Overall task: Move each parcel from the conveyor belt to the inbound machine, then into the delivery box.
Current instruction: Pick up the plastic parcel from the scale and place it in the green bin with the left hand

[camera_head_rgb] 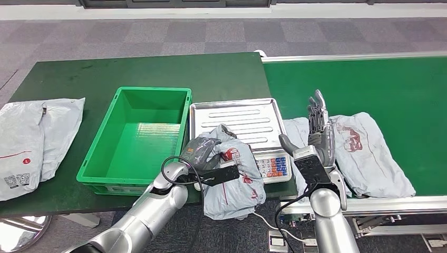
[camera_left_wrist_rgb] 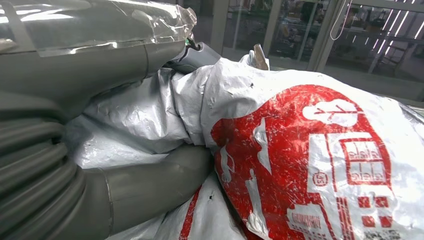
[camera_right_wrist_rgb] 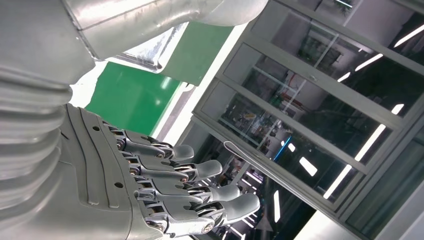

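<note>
On the scale's front edge: left hand [camera_head_rgb: 203, 150] grips a grey parcel [camera_head_rgb: 232, 179]; right hand [camera_head_rgb: 320, 134] holds nothing.
Head view: the gripped parcel drapes over the steel scale tray [camera_head_rgb: 232, 118] and keypad, hanging past the bench [camera_head_rgb: 158, 68] edge, just beside the green crate [camera_head_rgb: 138, 134]. Right hand is raised, fingers straight, above a second parcel [camera_head_rgb: 366, 150] on the conveyor belt [camera_head_rgb: 369, 84]. Two grey bags [camera_head_rgb: 31, 139] lie far left.
Left wrist view: thumb [camera_left_wrist_rgb: 150, 187] and fingers press into the crumpled parcel [camera_left_wrist_rgb: 310, 150] with red print.
Right wrist view: right hand [camera_right_wrist_rgb: 150, 195] with fingers [camera_right_wrist_rgb: 200, 170] extended, slightly apart, touching nothing.
</note>
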Controlling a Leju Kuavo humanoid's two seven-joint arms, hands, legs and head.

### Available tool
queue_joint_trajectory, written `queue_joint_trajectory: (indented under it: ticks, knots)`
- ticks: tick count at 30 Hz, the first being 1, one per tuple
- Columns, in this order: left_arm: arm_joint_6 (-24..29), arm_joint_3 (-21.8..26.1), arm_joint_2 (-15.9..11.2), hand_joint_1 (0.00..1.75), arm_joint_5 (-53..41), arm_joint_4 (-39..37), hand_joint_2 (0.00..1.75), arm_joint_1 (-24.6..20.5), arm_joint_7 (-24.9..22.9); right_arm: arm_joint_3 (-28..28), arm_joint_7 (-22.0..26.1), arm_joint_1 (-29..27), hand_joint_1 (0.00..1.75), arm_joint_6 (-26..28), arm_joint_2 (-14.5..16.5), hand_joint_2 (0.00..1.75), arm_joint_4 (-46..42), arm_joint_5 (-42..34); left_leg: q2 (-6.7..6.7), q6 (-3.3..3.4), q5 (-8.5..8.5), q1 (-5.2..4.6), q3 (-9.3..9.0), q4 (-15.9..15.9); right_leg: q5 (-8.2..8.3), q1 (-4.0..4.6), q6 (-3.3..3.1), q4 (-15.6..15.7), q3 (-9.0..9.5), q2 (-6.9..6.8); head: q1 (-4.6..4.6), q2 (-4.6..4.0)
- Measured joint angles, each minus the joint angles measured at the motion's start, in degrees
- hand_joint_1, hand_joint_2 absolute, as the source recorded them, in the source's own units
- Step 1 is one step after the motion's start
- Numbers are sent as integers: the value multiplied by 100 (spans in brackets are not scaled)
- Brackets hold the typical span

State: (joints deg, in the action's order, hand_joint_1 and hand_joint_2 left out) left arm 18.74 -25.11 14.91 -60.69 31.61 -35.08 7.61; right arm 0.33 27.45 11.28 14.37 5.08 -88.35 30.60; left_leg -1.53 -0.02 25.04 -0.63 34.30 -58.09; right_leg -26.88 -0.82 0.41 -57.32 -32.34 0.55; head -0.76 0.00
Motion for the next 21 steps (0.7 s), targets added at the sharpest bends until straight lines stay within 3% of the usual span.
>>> queue_joint_trajectory:
  ticks: [21]
  knots:
    - [0,8,-7,175,1,0,175,2,0,0,0,21,0,0,4,175,2,0,0,0,0,0,0,0,0,0,0,0,0,0,0,0]
